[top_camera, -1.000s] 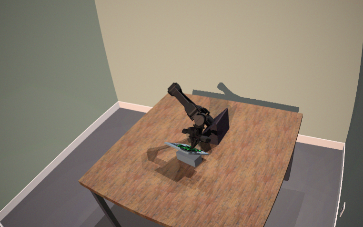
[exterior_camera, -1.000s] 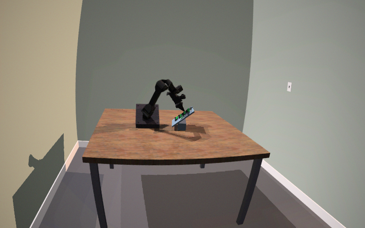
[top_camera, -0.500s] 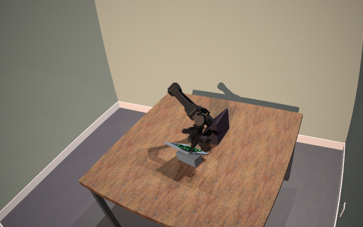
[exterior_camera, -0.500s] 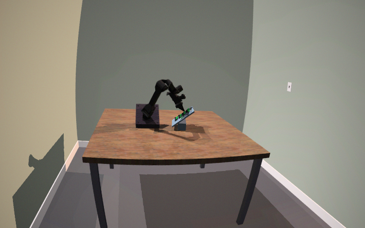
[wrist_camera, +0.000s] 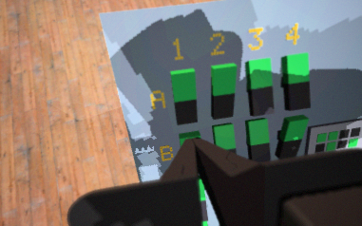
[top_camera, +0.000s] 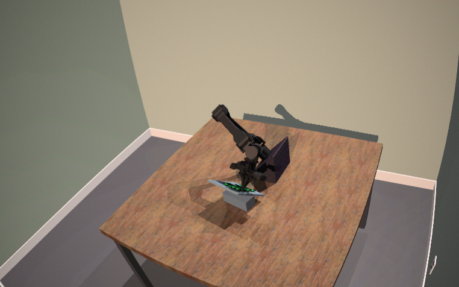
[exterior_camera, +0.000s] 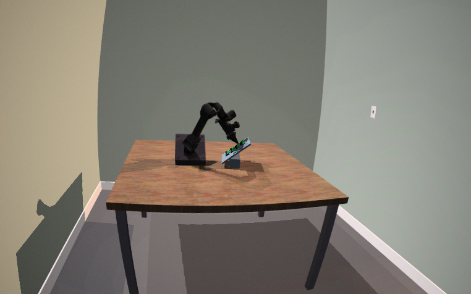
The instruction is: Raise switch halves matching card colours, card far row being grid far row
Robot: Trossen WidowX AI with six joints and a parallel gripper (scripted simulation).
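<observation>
We see end effector (wrist_camera: 195, 142) pinched narrow, holding nothing, tip at switch B1 (wrist_camera: 188, 138), lower centre of wrist view. Risk: tip slides sideways, trips neighbouring B2 (wrist_camera: 225, 137).

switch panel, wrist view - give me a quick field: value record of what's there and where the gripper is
panel: grey switch panel, tilted on a grey block
layout: columns 1 to 4, rows A and B visible
switches: half green, half dark grey
card: small card at the panel's right edge, green and dark squares
gripper: gripper shut, holding nothing, tip at switch B1
contact with B1: cannot tell
surface: wooden table
</observation>
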